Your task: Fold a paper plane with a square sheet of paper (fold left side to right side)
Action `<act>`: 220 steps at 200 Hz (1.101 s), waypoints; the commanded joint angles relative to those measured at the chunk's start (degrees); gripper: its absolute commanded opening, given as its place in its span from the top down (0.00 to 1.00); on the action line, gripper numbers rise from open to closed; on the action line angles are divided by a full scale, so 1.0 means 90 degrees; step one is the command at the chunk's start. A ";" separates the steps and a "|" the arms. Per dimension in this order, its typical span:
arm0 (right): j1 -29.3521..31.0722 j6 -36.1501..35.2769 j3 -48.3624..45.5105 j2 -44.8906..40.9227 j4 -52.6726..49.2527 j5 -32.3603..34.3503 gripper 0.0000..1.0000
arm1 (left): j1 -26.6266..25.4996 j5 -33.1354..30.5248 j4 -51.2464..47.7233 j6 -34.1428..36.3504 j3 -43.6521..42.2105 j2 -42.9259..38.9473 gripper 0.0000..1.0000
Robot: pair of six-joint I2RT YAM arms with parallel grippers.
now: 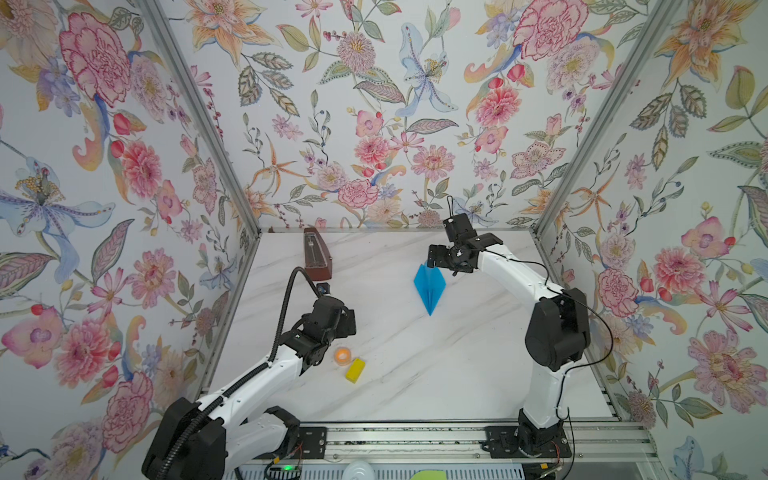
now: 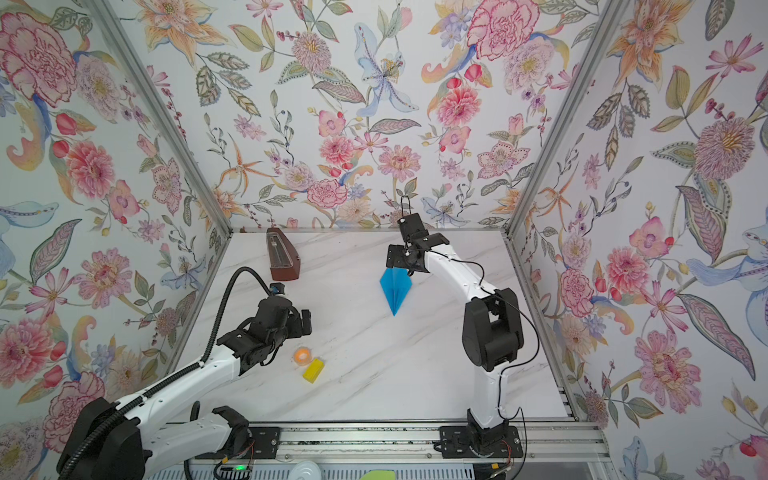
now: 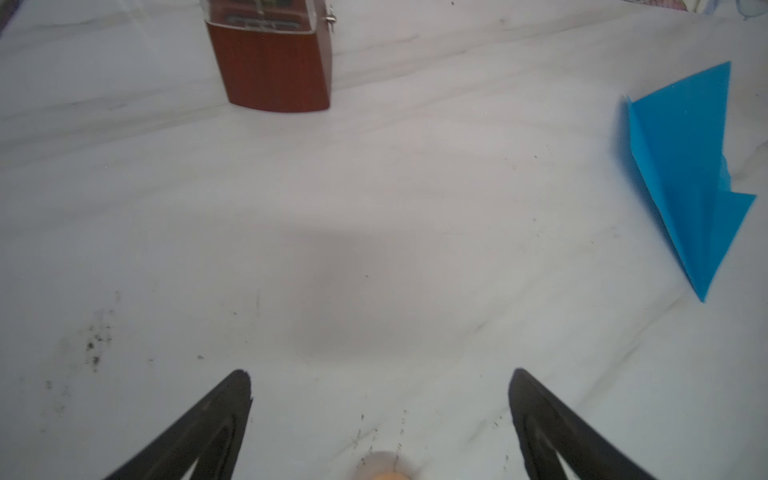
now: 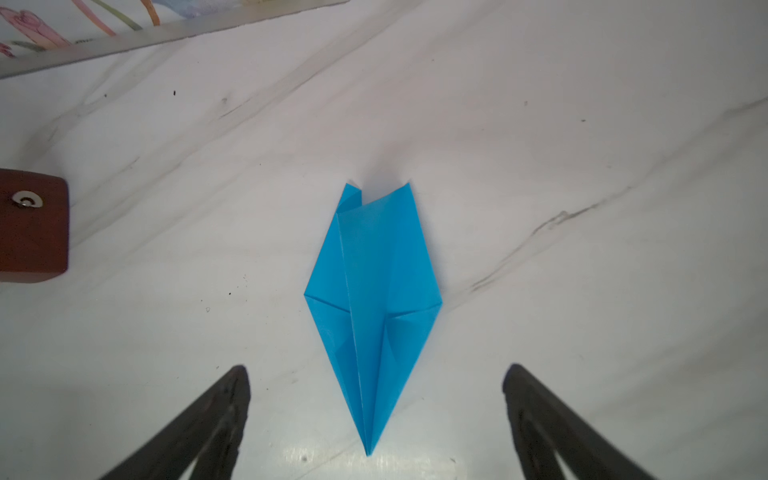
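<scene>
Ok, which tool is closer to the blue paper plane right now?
Right. The right tool hangs open directly above the paper plane, not touching it. The left tool, also open, sits well off to the plane's left in both top views, near the yellow block.

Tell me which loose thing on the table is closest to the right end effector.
The folded sky-blue paper plane, just under the right end effector; the brown wooden metronome, orange round object and yellow block sit further left.

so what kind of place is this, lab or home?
Probably a robot test cell: floral-papered walls on aluminium framing enclose a marble-look tabletop, and two robot arms are bolted to a front rail.
</scene>
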 commanded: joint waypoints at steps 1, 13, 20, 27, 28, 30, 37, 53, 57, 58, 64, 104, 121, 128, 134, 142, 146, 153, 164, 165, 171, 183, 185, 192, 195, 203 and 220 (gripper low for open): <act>-0.0397 -0.0711 -0.1170 -0.0612 0.0393 0.0261 0.01 | 0.0185 -0.1645 0.0367 0.0851 0.0103 0.0203 0.01; -0.0667 -0.0877 -0.2012 -0.1124 0.1000 0.0500 0.01 | 0.0337 -0.2074 0.0882 0.1220 -0.0082 0.0314 0.01; -0.0876 -0.0955 -0.2496 -0.1390 0.1356 0.0663 0.01 | 0.0463 -0.2264 0.1234 0.1439 -0.0228 0.0369 0.01; -0.1087 -0.1045 -0.2979 -0.1645 0.1706 0.0836 0.01 | 0.0633 -0.2263 0.1623 0.1711 -0.0366 0.0433 0.01; -0.1128 -0.1061 -0.3047 -0.1678 0.1756 0.0870 0.01 | 0.0658 -0.2242 0.1614 0.1718 -0.0361 0.0437 0.01; -0.1189 -0.1084 -0.3183 -0.1747 0.1830 0.0919 0.01 | 0.0713 -0.2214 0.1591 0.1738 -0.0340 0.0453 0.01; -0.1409 -0.1172 -0.3649 -0.1948 0.2200 0.1068 0.02 | 0.0861 -0.2212 0.1827 0.1932 -0.0348 0.0518 0.01; -0.1933 -0.1396 -0.4647 -0.2323 0.3173 0.1141 0.02 | 0.1081 -0.2196 0.3052 0.2776 -0.0779 0.0630 0.01; -0.2049 -0.1493 -0.4916 -0.2384 0.3440 0.1129 0.02 | 0.1155 -0.2188 0.3420 0.2943 -0.0934 0.0658 0.01; -0.2073 -0.1519 -0.4977 -0.2394 0.3526 0.1128 0.02 | 0.1178 -0.2175 0.3514 0.2974 -0.0967 0.0662 0.01; -0.2202 -0.1800 -0.5362 -0.2474 0.3995 0.1108 0.01 | 0.1352 -0.1999 0.3986 0.3099 -0.1175 0.0710 0.01; -0.2500 -0.2444 -0.7256 -0.2707 0.7121 0.1532 0.01 | 0.2461 -0.0386 0.6445 0.3147 -0.2008 0.1149 0.01; -0.2507 -0.2376 -0.7693 -0.2785 0.8363 0.1164 0.01 | 0.2718 0.0233 0.7521 0.3094 -0.2207 0.1419 0.01; -0.2507 -0.2338 -0.7831 -0.2789 0.8740 0.0941 0.01 | 0.2788 0.0421 0.7903 0.3049 -0.2255 0.1581 0.01; -0.2517 -0.2301 -0.7909 -0.2769 0.9034 0.0807 0.01 | 0.2876 0.0578 0.8142 0.2931 -0.2274 0.1732 0.01; -0.2535 -0.2340 -0.7995 -0.2695 0.9320 0.0616 0.01 | 0.2949 0.0835 0.8518 0.2908 -0.2324 0.2014 0.01; -0.2538 -0.2373 -0.8053 -0.2614 0.9504 0.0585 0.01 | 0.2958 0.0863 0.8671 0.2909 -0.2323 0.2171 0.01; -0.2545 -0.2366 -0.8156 -0.2419 0.9919 0.0601 0.01 | 0.2974 0.0915 0.8922 0.2920 -0.2336 0.2452 0.01; -0.2658 -0.2225 -0.8186 -0.2289 1.0129 0.0628 0.01 | 0.2982 0.1072 0.9584 0.3058 -0.2348 0.3004 0.01; -0.2671 -0.2217 -0.8185 -0.2298 1.0108 0.0614 0.01 | 0.2980 0.1081 0.9569 0.3060 -0.2348 0.2997 0.01; -0.2757 -0.2142 -0.8173 -0.2304 1.0034 0.0453 0.01 | 0.3000 0.1197 0.9145 0.3008 -0.2343 0.2843 0.01; -0.2936 -0.2048 -0.8204 -0.2204 1.0186 0.0087 0.01 | 0.3007 0.1250 0.8371 0.2997 -0.2082 0.2580 0.01; -0.2956 -0.2037 -0.8217 -0.2188 1.0217 0.0037 0.01 | 0.3007 0.1247 0.8370 0.2995 -0.2050 0.2600 0.01; -0.3020 -0.2032 -0.8344 -0.2160 1.0356 -0.0107 0.01 | 0.3007 0.1254 0.8650 0.3017 -0.2112 0.2655 0.01; -0.3029 -0.2032 -0.8433 -0.2121 1.0576 -0.0121 0.01 | 0.3007 0.1253 0.8785 0.3031 -0.2181 0.2683 0.01; -0.2986 -0.2061 -0.8597 -0.1916 1.1242 0.0044 0.01 | 0.2991 0.1274 0.9113 0.3078 -0.2279 0.2718 0.01; -0.2946 -0.1953 -0.8510 -0.2064 1.0782 0.0406 0.01 | 0.2996 0.1373 0.8899 0.3074 -0.2194 0.2718 0.01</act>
